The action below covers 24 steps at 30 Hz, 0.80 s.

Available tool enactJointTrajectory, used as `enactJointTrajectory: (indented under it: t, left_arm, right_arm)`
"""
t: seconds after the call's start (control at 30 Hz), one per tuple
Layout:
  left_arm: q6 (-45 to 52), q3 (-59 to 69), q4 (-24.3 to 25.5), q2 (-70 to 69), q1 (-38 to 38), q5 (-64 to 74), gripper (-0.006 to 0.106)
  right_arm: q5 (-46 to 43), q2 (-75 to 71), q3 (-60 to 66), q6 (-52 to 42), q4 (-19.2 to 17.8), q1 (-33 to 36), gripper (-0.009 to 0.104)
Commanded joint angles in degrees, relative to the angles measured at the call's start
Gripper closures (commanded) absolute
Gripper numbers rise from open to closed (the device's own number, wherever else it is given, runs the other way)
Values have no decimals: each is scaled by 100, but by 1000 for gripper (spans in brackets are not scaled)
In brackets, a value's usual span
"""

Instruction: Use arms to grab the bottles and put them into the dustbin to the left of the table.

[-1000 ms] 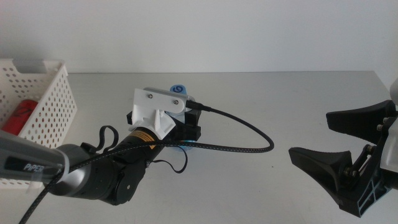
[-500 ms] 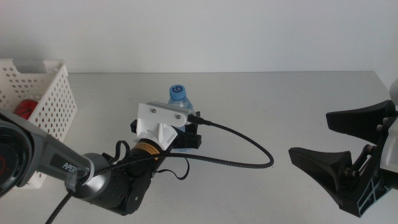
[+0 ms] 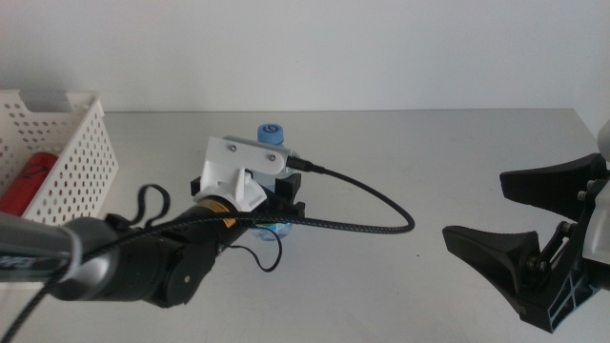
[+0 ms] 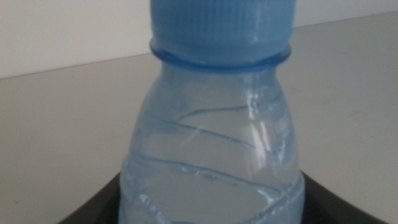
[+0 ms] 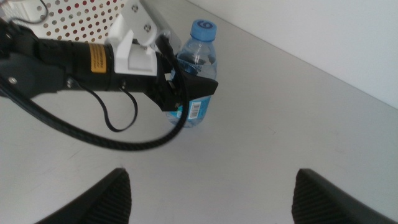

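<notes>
The surface (image 3: pixel 457 152) is a plain light-grey tabletop that fills the middle view below a white wall. The left arm (image 3: pixel 124 267) enters from the left side of the middle view, a black assembly with a grey segment, a white wrist bracket (image 3: pixel 238 167) and a black cable (image 3: pixel 372 205) looping out over the surface. The dustbin (image 3: pixel 71 157), a white perforated basket, stands at the left edge of the surface; a red soda can (image 3: pixel 24 181) lies inside it, visible over the rim and through the holes. The right gripper (image 3: pixel 515 224) waits at the right edge of the middle view, well apart from everything else, its two dark fingers spread wide with nothing between them. The left gripper (image 5: pixel 183 93) is at the centre of the surface, its fingers closed around the body of the water bottle (image 3: pixel 276 186). The water bottle is held upright just off the surface, small and clear, with a label low on its side. In the left wrist view the bottle (image 4: pixel 211 155) fills the picture directly ahead of the camera. The blue cap (image 3: pixel 271 132) projects above the white bracket in the middle view.
</notes>
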Motion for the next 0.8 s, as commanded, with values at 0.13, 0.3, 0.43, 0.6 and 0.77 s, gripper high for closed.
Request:
enactJointTrajectory:
  t: [0.13, 0.3, 0.43, 0.6, 0.77]
  left_arm:
    - [435, -864, -156, -1902, 452, 2569, 102]
    - [476, -2523, -74, -2243, 1259, 6084, 102]
    - [521, -3771, 124, -2118, 1858, 8076, 102]
    - [720, -5239, 565, -1878, 2791, 10206, 102]
    - [1078, -5793, 991, -1633, 3507, 10920, 102]
  right_arm:
    - [-367, -44, -152, -64, -29, 18, 29]
    - [-367, -44, -152, -64, -29, 18, 29]
    - [-367, -44, -152, -64, -29, 18, 29]
    - [-367, -44, -152, -64, -29, 18, 29]
    - [-367, -44, -152, -64, -29, 18, 29]
